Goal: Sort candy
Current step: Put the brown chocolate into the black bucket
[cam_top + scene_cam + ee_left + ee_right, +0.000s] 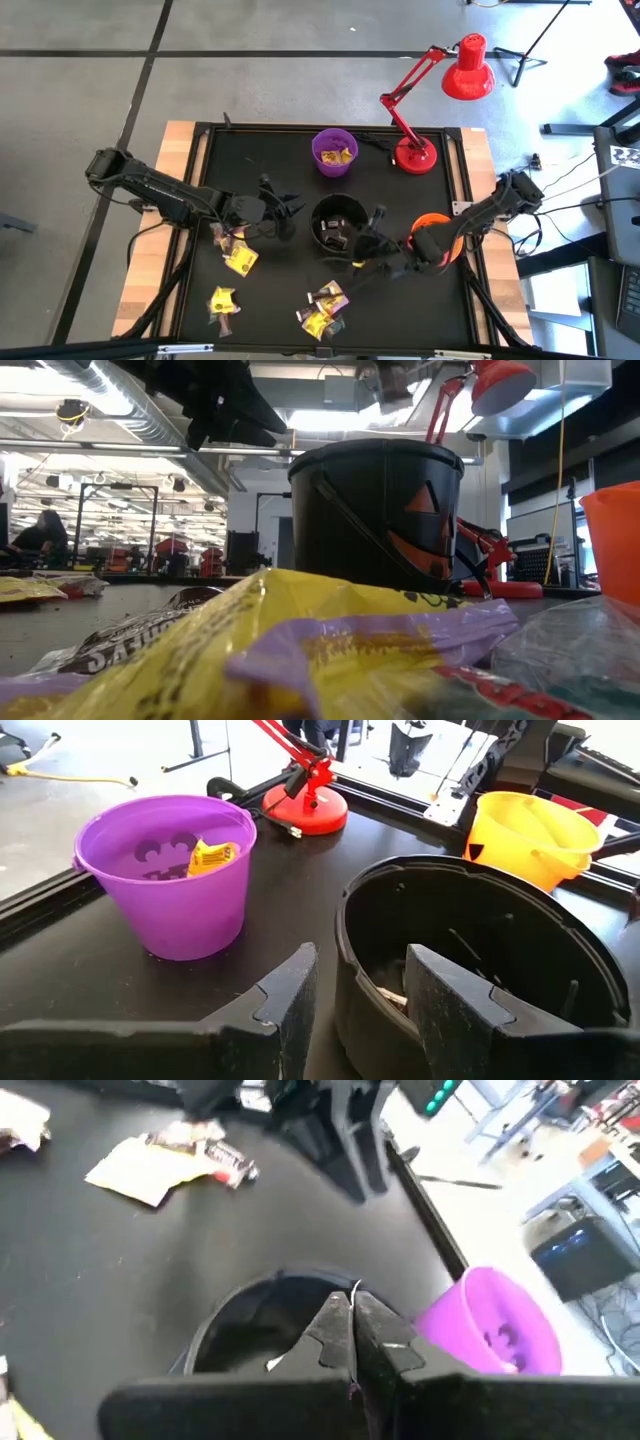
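Observation:
Candy in yellow and dark wrappers lies loose on the black mat: three small clusters. Yellow candy [212, 856] lies in the purple bowl [335, 152]. The black bowl [338, 222] stands mid-table and holds a few pieces [392, 998]. My left gripper [360, 1010] hovers open just left of that bowl, with nothing between its fingers. My right gripper [352, 1315] hangs shut above the bowl's near right rim [300, 1280]. A thin pale sliver [357, 1287] shows at its fingertips; whether that is a wrapper I cannot tell.
An orange bowl [435, 235] sits right of the black bowl, under my right arm. A red desk lamp [415, 155] stands at the far right of the mat. In the low view, candy [300, 650] fills the foreground before the black bowl [385, 510].

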Robot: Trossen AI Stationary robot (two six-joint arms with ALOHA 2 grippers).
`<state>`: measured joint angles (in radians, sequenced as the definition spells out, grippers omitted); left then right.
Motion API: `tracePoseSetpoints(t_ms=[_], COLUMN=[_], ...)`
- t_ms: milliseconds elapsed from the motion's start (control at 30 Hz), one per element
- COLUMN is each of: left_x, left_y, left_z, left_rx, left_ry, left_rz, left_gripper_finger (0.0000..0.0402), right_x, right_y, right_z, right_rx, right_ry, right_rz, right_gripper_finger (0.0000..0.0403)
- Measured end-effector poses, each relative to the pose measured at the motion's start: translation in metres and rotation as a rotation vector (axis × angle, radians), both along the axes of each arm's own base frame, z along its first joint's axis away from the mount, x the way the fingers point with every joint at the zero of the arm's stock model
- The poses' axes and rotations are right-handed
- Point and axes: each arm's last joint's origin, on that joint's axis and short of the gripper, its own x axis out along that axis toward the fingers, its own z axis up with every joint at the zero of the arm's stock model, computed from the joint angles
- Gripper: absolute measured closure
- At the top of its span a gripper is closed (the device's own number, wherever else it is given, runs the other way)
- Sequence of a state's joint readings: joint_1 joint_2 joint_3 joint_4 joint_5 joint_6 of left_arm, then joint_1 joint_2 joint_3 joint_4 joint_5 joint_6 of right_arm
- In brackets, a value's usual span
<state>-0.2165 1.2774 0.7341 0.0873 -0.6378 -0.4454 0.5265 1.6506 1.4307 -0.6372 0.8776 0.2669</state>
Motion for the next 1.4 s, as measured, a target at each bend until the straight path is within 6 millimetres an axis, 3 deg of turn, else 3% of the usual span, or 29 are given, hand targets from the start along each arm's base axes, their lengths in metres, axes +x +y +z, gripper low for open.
tracePoseSetpoints(t_ms=[200,400,733,1000,1133,1400], left_x=[0.0,0.0,0.0,0.0,0.002,0.012], left_y=[0.0,0.0,0.0,0.0,-0.001,-0.003], left_z=[0.0,0.0,0.0,-0.001,-0.006,-0.025], left_rx=[0.0,0.0,0.001,0.003,0.008,0.006], left_ry=[0.001,0.004,0.005,0.01,0.031,0.093], left_rz=[-0.001,-0.002,-0.002,-0.002,-0.002,0.005], left_gripper_finger=[0.0257,0.0257,0.0257,0.0257,0.0257,0.0257], right_x=[0.004,-0.003,-0.028,-0.027,-0.027,-0.027], right_y=[-0.015,-0.03,-0.083,-0.097,-0.097,-0.097], right_z=[0.007,-0.017,-0.012,-0.019,-0.02,-0.02], right_rx=[0.076,0.157,0.373,0.454,0.451,0.454], right_ry=[-0.007,0.003,-0.304,-0.29,-0.284,-0.278], right_rz=[0.06,0.115,0.2,0.188,0.193,0.197], right_gripper_finger=[0.04,0.0401,0.0402,0.0398,0.0358,0.0227])
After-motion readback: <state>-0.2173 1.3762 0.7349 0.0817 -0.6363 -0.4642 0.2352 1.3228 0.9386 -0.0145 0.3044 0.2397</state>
